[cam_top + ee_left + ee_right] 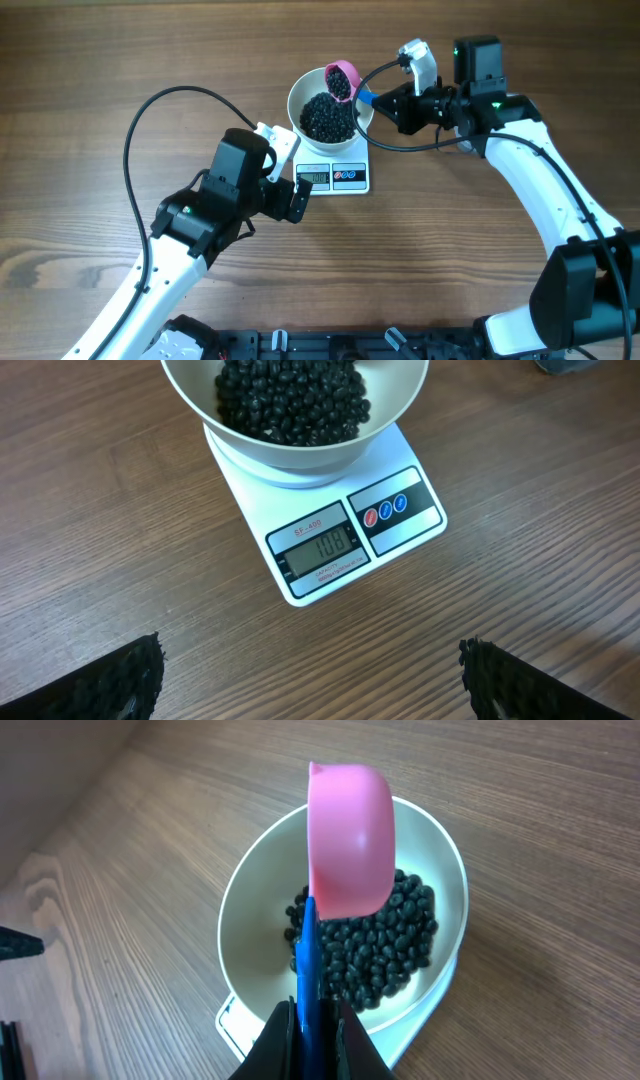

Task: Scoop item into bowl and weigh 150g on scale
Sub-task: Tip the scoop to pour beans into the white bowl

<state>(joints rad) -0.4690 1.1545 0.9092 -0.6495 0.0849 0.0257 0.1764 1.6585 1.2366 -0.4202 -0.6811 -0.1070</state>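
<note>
The white bowl (296, 100) stands on the small white scale (350, 178) and holds a heap of black beans (325, 118). In the left wrist view the scale's display (322, 546) shows three digits below the bowl (290, 455). A pink scoop (348, 840) with a blue handle (307, 960) is held tilted over the bowl with beans still in it. My right gripper (308, 1030) is shut on that handle, at the bowl's right side (385, 100). My left gripper (300, 197) sits just left of the scale's front with its fingers (120, 680) wide open over bare wood.
Brown wooden tabletop (100, 60) all round. A black cable (150, 110) loops behind the left arm and another (400, 143) curves under the right wrist. A black rail (330, 345) runs along the near edge.
</note>
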